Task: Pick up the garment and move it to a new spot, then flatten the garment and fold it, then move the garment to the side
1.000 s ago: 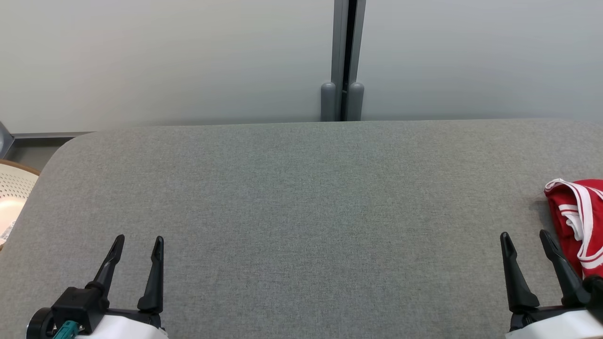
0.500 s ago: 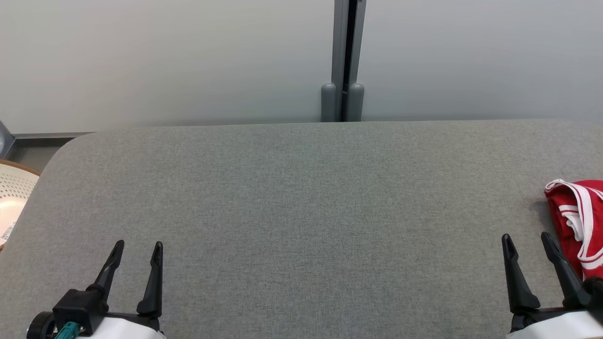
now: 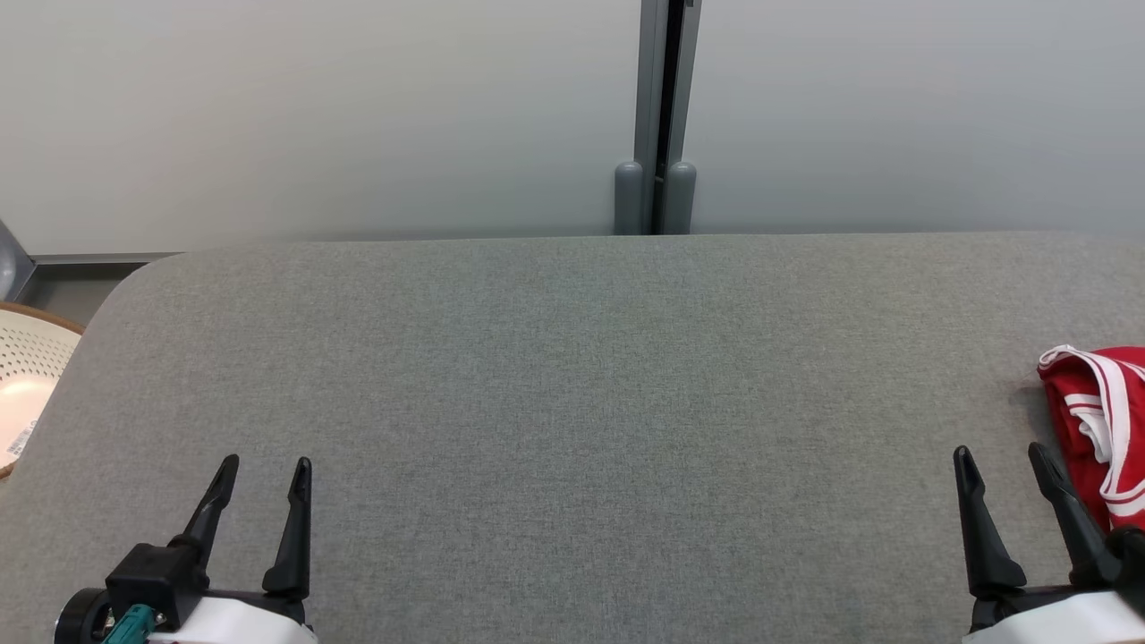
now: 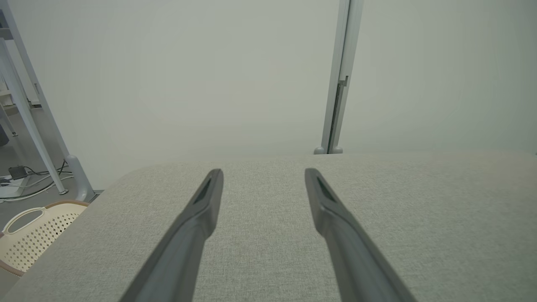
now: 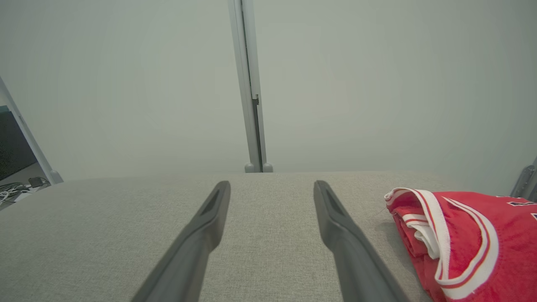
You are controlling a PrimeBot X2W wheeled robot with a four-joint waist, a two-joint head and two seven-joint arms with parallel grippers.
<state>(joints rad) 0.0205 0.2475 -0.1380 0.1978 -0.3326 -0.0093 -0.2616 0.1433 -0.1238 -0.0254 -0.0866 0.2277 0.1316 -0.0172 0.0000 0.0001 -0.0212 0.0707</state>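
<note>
1. A red garment with white striped trim [image 3: 1096, 420] lies bunched in a compact heap on the grey fabric-covered worktop [image 3: 572, 402]. It is at the 3 o'clock edge of the head view, where part of it is cut off by the picture's border.
2. The right tool [image 3: 999, 450] is held with its two dark fingers spread apart and nothing between them. The left tool [image 3: 267, 462] is likewise spread and empty, at about 8 o'clock in the head view.
3. From the right tool, the garment is found at about 2 o'clock, just beside the outer finger. In the right wrist view a strip of bare worktop is seen between that finger and the cloth's trimmed edge [image 5: 461, 235].
4. The left tool is well apart from the garment, with nearly the whole width of the worktop between them. The right arm is therefore judged much the nearer.
5. The visible part of the garment is judged to run roughly from 12 to 6 o'clock, alongside the right tool's fingers. Its full length cannot be told.
6. Two stages are fitted by this scene: a heap at the edge waiting to be carried elsewhere, or a folded bundle already set aside. Whether the layers are a neat fold or a crumple cannot be settled.
7. A cream perforated basket [image 3: 22, 376] is seen at 9 o'clock, beyond the worktop's rounded corner.
</note>
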